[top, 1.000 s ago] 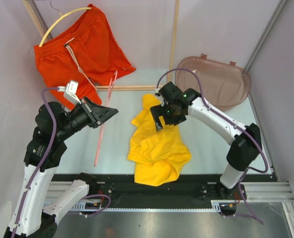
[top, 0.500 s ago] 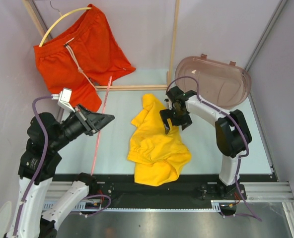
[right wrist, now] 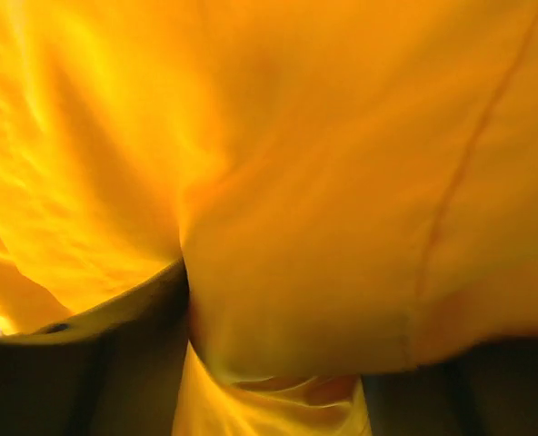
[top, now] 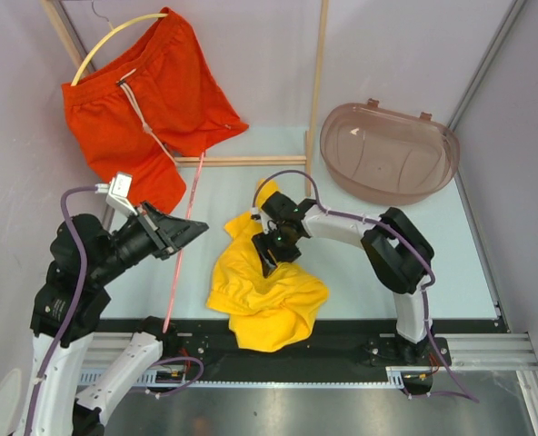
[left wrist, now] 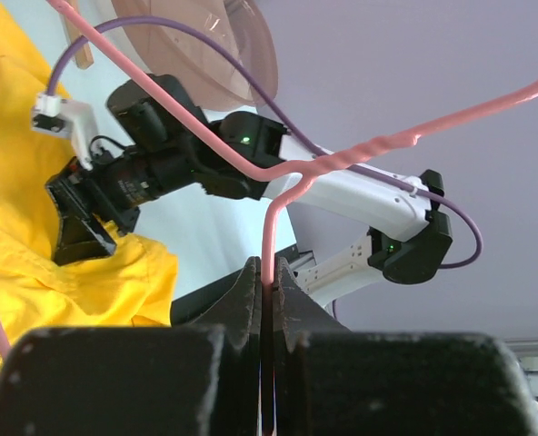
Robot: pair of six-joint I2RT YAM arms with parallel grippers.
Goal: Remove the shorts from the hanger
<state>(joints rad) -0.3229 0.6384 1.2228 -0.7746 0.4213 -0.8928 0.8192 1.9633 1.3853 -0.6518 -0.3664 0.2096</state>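
Peering through the right wrist camera, we make out mostly cloth: the yellow shorts [right wrist: 323,163] fill it, a fold lying between the closing dark fingers [right wrist: 96,363] of the right gripper [right wrist: 278,363]. From above, that gripper covers part of the heap on the table [top: 451,245]. Our left gripper [left wrist: 267,277] clamps a bare pink hanger [left wrist: 269,227]. The orange-red shorts [top: 146,100] hang on a yellow hanger [top: 114,41] back left; a brown tub [top: 387,150] lies back right.

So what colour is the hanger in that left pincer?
The hanger is pink, clearest from left wrist.
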